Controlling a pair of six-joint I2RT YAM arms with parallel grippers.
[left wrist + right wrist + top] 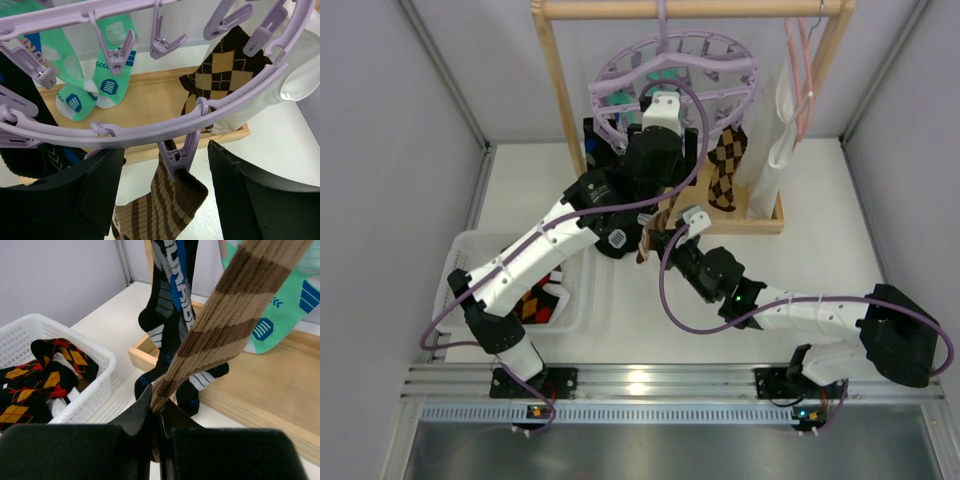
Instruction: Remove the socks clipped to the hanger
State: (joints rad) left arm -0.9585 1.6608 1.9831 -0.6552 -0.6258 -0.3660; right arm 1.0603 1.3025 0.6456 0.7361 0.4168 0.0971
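The lavender hanger hangs by its hook from a wooden rack. A brown striped sock is clipped in a peg on the near ring. My left gripper is open, with one jaw on each side of that peg and the sock top; in the top view it is just under the ring. My right gripper is shut on the lower end of the brown striped sock, pulled taut. Teal-and-white socks, a brown-yellow argyle sock and a navy sock hang clipped.
A white basket at the left holds red-yellow argyle socks. The rack's wooden base lies under the hanger. A long white cloth and a thin pink hanger hang at the rack's right end.
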